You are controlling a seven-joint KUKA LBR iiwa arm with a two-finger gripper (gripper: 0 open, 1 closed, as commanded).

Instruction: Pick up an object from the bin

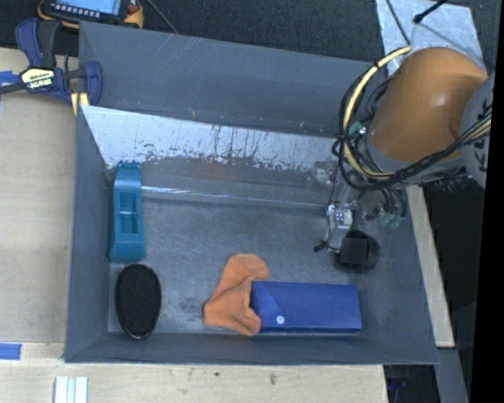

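Your grey bin point(243, 91) holds four loose things, so take the blue box point(309, 308) as your mark. It is a long, flat, deep blue rectangular block lying lengthwise close to the bin's near wall. It has a small pale dot toward its left end and no writing you can read.

A crumpled orange cloth point(236, 295) lies against the box's left end. Farther left of the box, in the bin's corner, sits a black oval thing point(137, 300). Up and well left of the box, a light blue dispenser-shaped thing point(127, 212) lies along the side wall.

The gripper point(350, 243) hangs just beyond the box's right end, toward the far wall. It is apart from the box and over bare floor, under the arm's orange cover point(425, 101). You cannot tell whether the gripper stands apart or together.
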